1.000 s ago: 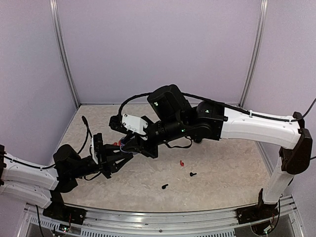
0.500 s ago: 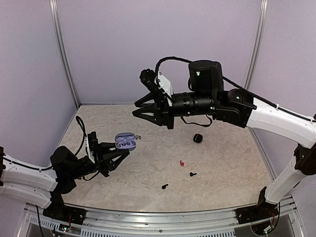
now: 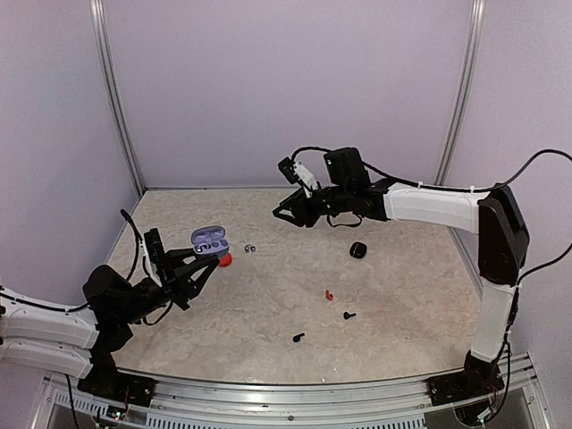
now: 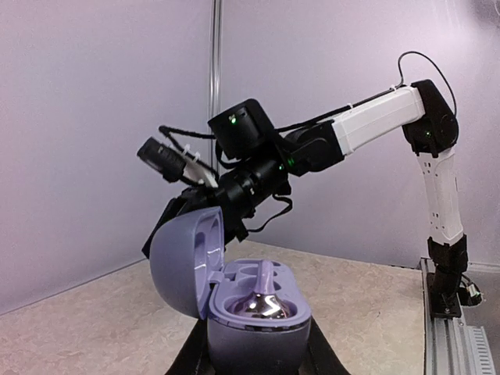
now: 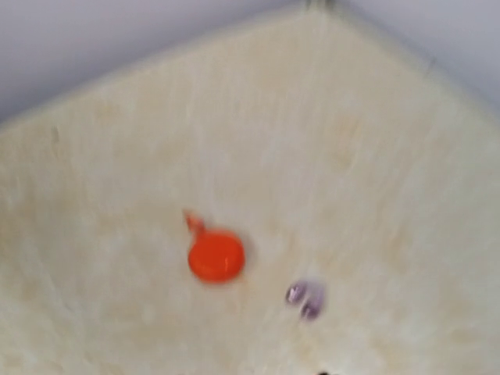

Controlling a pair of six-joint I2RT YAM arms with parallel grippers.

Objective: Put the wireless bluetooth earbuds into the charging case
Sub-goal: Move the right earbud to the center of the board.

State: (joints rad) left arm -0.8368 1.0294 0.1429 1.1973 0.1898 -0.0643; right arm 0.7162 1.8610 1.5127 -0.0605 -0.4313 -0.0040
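Silvery grey earbud point(image 4: 260, 298) seated in the open lilac charging case point(image 3: 207, 239), which the left gripper point(image 3: 203, 260) clamps from below, above the counter point(image 3: 411, 304). A second silvery piece point(image 3: 249, 248), probably its twin, lies at 3 o'clock of the case. The red earbud point(image 3: 329, 294), a black earbud point(image 3: 349, 315) and a second black earbud point(image 3: 298, 338) lie at 4 o'clock. Right gripper point(image 3: 282, 214), at 2 o'clock, hangs over the counter, fingers parted, holding nothing. Red case point(image 3: 225, 260) sits just beside the left gripper.
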